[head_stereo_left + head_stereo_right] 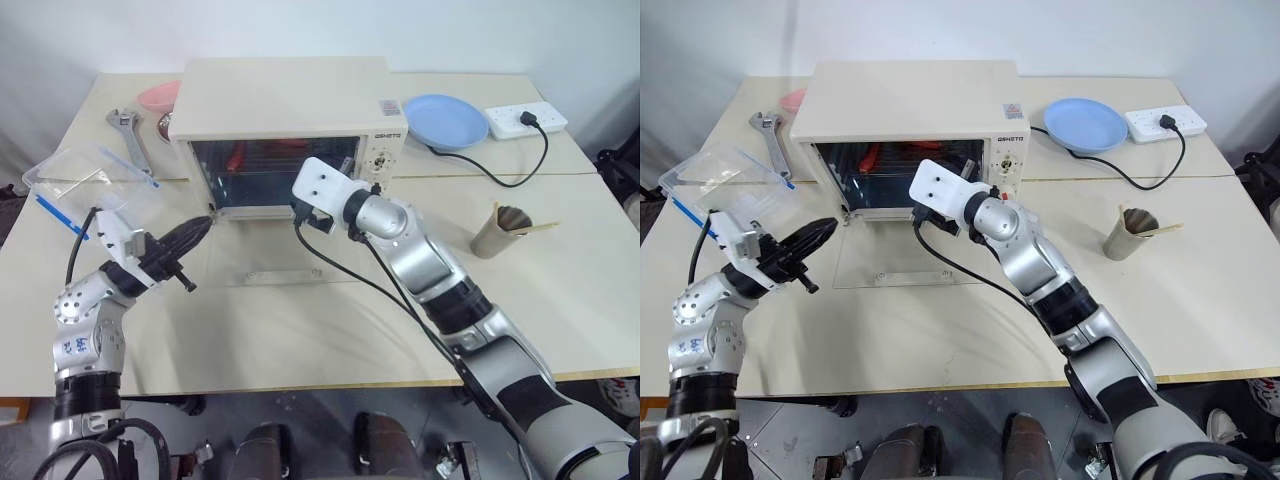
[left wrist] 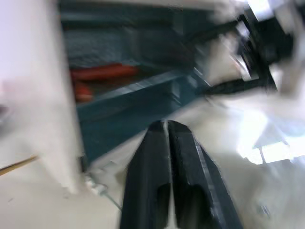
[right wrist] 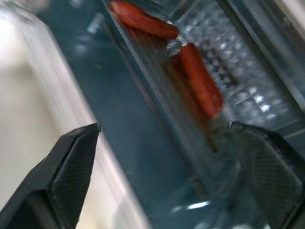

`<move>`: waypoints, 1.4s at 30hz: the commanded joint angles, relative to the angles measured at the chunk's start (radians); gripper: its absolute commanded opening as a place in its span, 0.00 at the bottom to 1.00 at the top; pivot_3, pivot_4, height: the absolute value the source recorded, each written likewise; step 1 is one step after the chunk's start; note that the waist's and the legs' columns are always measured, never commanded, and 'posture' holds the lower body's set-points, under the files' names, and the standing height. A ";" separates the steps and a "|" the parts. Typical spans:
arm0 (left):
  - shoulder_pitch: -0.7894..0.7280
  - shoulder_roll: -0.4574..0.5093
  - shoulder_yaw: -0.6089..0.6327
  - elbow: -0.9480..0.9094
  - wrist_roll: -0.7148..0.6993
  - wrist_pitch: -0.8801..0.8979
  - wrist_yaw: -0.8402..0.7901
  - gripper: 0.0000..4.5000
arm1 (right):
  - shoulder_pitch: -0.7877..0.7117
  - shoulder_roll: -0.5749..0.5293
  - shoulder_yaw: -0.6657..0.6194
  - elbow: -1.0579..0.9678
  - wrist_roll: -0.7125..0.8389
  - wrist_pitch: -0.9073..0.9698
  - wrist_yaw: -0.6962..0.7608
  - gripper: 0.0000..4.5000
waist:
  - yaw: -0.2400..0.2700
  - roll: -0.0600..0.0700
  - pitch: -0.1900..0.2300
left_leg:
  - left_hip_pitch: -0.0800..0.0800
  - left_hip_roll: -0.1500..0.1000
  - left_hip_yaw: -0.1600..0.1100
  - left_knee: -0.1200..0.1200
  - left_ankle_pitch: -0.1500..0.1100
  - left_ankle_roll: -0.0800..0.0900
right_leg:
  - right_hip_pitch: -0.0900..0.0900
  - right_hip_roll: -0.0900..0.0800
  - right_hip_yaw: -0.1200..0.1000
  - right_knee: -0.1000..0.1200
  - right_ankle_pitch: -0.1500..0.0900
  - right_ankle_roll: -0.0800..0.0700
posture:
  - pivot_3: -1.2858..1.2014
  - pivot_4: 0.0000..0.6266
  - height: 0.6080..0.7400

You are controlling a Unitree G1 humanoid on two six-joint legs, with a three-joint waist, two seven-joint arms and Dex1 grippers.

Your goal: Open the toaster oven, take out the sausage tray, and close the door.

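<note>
Two head views look down on a boxy cream-white toaster oven (image 1: 290, 110) standing near the back of a pale tabletop (image 1: 300, 330), with its glass door (image 1: 902, 262) dropped flat onto the table in front of the opening. What they give of the inside is a dark cavity with red streaks. The right wrist view looks straight in: red sausages lie on a shiny metal sausage tray (image 3: 190, 86) with an embossed floor, still inside the oven.

The right gripper (image 3: 164, 143) hangs at the mouth of the oven with its two black fingers wide apart and nothing between them. The left gripper (image 1: 195, 238) sits by the oven's lower left corner, just past the door's left edge; in the left wrist view its fingers (image 2: 147, 176) stand almost together, only a thin slit between them, gripping nothing.

Open table lies in front of the lowered door, up to the near edge. On the robot's left are a clear plastic box with a blue clip (image 1: 85, 180), a steel wrench (image 1: 130, 135) and a pink bowl (image 1: 160, 95). On its right are a blue plate (image 1: 445, 122), a white power strip (image 1: 525, 118) with a black cord, and a shiny metal cup (image 1: 495, 232).
</note>
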 commanded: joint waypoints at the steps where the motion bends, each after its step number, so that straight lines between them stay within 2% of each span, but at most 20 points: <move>1: 0.054 -0.039 0.049 -0.121 -0.040 -0.033 0.074 0.35 | -0.058 0.029 0.041 0.109 -0.081 -0.102 -0.046 1.00 | -0.004 0.000 0.000 | 0.000 0.000 0.000 -0.001 0.000 0.000 | 0.000 0.000 0.000 0.000 0.000 0.000 | 0.52 0.24 1.00; 6: 0.140 -0.111 0.053 -0.254 -0.076 -0.012 0.163 0.71 | -0.186 0.103 0.097 0.398 -0.193 -0.191 -0.153 1.00 | -0.012 0.000 0.000 | 0.001 0.000 0.000 -0.002 0.000 0.000 | 0.000 0.000 0.000 0.000 0.000 0.000 | 0.52 0.24 1.00; 10: 0.154 -0.144 0.057 -0.295 -0.081 -0.028 0.215 1.00 | -0.283 0.150 0.117 0.586 -0.262 -0.232 -0.274 1.00 | -0.017 0.000 0.000 | 0.001 0.004 0.000 -0.002 0.000 0.000 | 0.000 0.000 0.000 0.000 0.000 0.000 | 0.52 0.24 1.00; 17: 0.167 -0.152 0.049 -0.313 -0.084 -0.034 0.249 1.00 | -0.369 0.207 0.122 0.754 -0.317 -0.196 -0.318 1.00 | -0.024 0.000 0.000 | 0.001 0.004 0.000 -0.003 0.000 0.000 | 0.000 0.000 0.000 -0.001 0.000 0.000 | 0.52 0.24 1.00; 29: 0.137 -0.141 0.032 -0.289 -0.095 -0.025 0.246 1.00 | -0.355 0.213 0.142 0.777 -0.373 -0.169 -0.316 1.00 | -0.024 0.000 0.000 | 0.001 0.005 0.001 -0.003 0.000 -0.001 | 0.000 0.000 0.001 -0.001 0.000 0.000 | 0.52 0.24 1.00; 33: 0.136 -0.138 0.027 -0.291 -0.099 -0.019 0.244 1.00 | -0.351 0.210 0.145 0.777 -0.387 -0.140 -0.328 0.79 | -0.024 0.000 0.000 | 0.001 0.005 0.001 -0.003 0.000 -0.001 | 0.000 0.000 0.001 -0.001 0.000 0.000 | 0.52 0.24 1.00; 42: 0.136 -0.130 0.028 -0.289 -0.103 -0.010 0.240 1.00 | -0.343 0.205 0.134 0.767 -0.391 -0.138 -0.339 0.09 | -0.025 0.000 0.000 | 0.001 0.005 0.001 -0.004 0.000 -0.001 | 0.000 0.001 0.001 -0.001 0.000 0.000 | 0.52 0.24 1.00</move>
